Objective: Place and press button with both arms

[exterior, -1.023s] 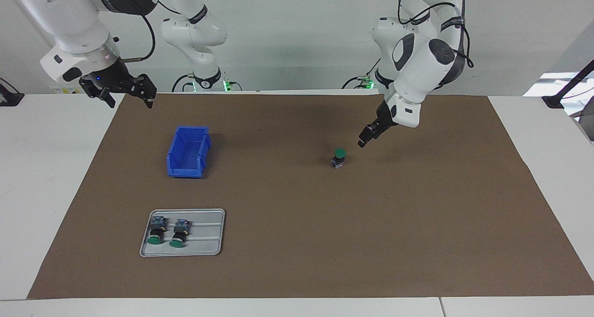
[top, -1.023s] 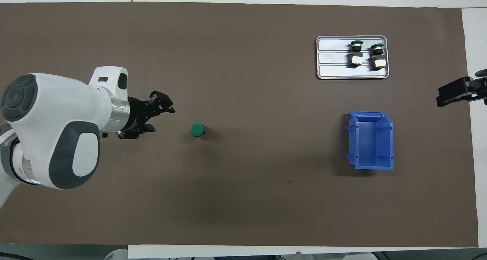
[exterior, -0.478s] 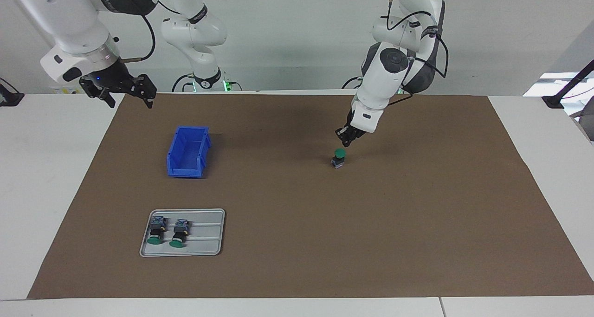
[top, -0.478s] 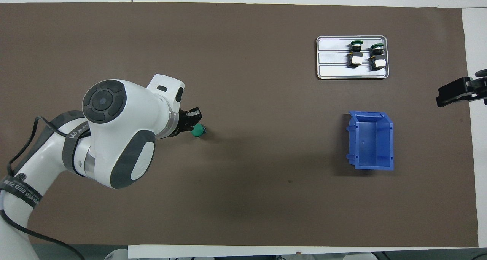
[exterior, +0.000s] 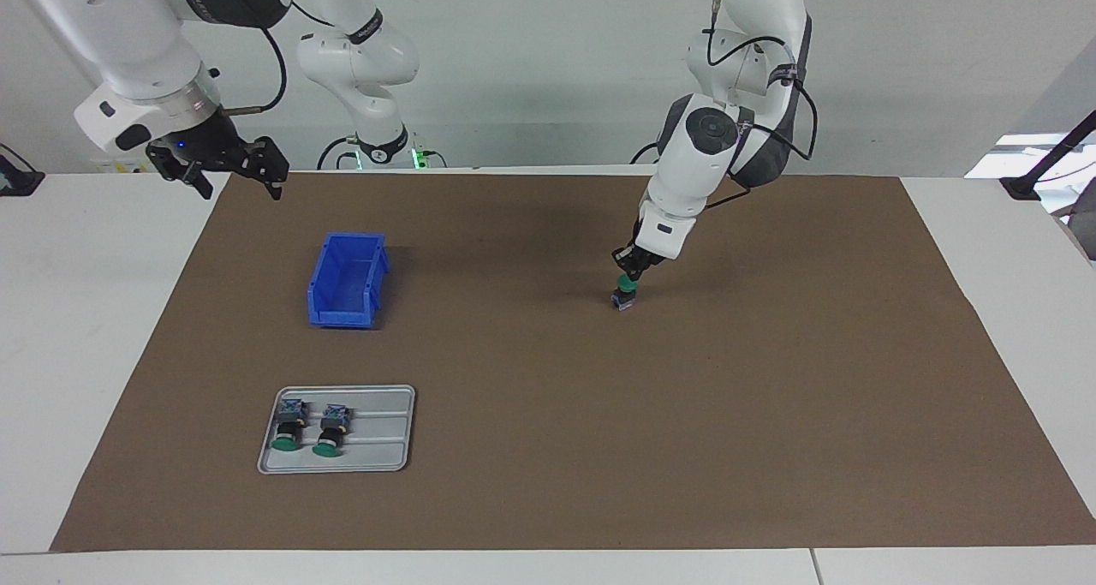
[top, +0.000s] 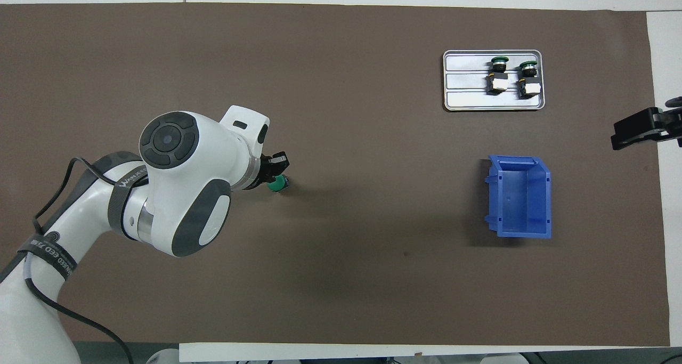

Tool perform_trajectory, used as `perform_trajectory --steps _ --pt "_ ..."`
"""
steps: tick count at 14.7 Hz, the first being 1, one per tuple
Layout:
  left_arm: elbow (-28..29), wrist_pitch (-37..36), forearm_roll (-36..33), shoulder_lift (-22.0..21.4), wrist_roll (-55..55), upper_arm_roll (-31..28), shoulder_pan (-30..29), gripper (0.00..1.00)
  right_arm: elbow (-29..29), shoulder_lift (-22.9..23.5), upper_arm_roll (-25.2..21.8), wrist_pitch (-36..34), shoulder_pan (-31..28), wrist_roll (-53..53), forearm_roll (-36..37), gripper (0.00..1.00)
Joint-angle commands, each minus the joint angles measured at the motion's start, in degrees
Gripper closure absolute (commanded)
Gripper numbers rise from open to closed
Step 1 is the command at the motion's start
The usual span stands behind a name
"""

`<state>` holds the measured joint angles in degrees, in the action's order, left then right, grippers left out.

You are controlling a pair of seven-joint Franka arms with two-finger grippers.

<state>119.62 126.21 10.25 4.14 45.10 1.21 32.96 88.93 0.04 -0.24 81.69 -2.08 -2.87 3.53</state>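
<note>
The button (exterior: 624,295) stands upright on the brown mat toward the left arm's end of the table, green cap up. My left gripper (exterior: 632,272) is shut and points down, its tip touching the top of the green cap. In the overhead view the left gripper (top: 273,172) covers part of the button (top: 279,184). My right gripper (exterior: 240,188) waits open and empty in the air over the table's edge at the right arm's end. The overhead view shows only the tip of the right gripper (top: 636,130).
A blue bin (exterior: 319,283) (top: 545,199) sits open on the mat toward the right arm's end. Farther from the robots lies a grey tray (exterior: 381,435) (top: 463,89) holding two more green-capped buttons (exterior: 287,426) (top: 498,76) on their sides.
The left arm swung in over the button and came down, its gripper closing, until the tip met the green cap. The right arm has stayed still.
</note>
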Motion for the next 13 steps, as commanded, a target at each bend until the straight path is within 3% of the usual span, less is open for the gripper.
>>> perform_trajectory --steps 1,13 --pt "0.5 1.5 -1.1 0.5 -0.4 -0.4 0.7 1.0 1.2 -1.1 0.3 0.0 -0.5 -0.7 -0.2 0.01" --pt "4.5 5.3 -1.0 1.0 0.3 -0.2 1.4 1.0 1.2 -1.1 0.3 0.0 -0.5 -0.7 -0.2 0.01"
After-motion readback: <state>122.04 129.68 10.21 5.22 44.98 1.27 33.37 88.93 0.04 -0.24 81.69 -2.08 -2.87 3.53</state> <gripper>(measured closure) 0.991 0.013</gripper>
